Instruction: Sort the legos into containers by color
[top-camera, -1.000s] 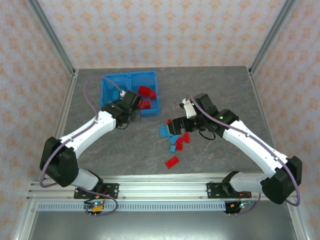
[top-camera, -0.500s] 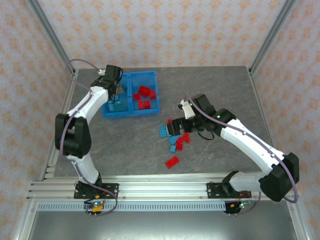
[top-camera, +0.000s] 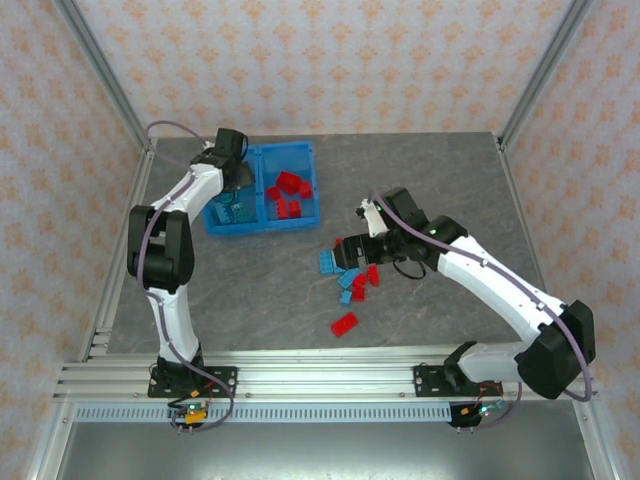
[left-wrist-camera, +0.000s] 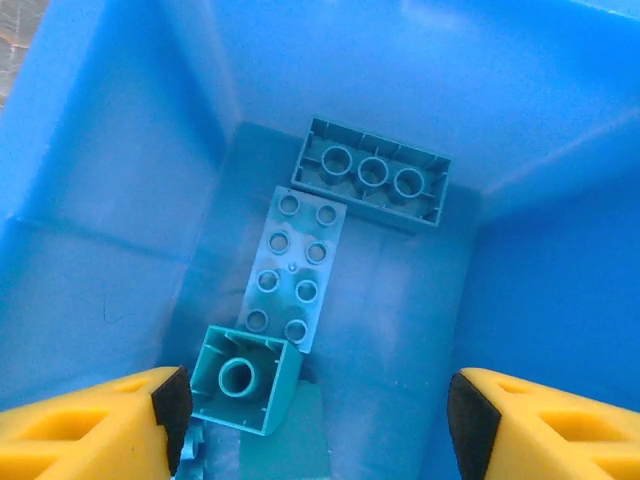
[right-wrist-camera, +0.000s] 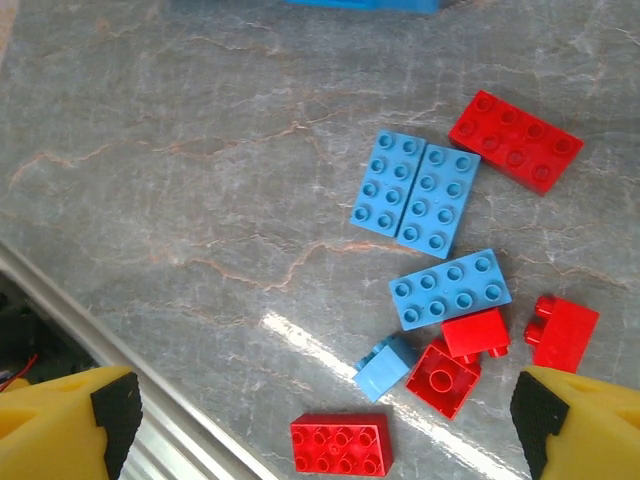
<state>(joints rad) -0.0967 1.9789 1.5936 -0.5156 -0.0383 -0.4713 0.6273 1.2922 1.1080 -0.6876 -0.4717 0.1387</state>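
Arm poses at sorting.
Left arm stretches forward, left gripper gaping empty above teal legos in the bin's left compartment; right gripper, likewise wide and empty, hovers over loose legos on the table.

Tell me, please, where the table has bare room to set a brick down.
The table is bare between the bin and the near rail, left of the loose legos; its far right corner is free too. Crowded: around those legos.

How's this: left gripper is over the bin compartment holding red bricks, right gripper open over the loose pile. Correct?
No: the compartment under the left gripper holds teal bricks, per the left wrist view. The right gripper is open over the loose pile.
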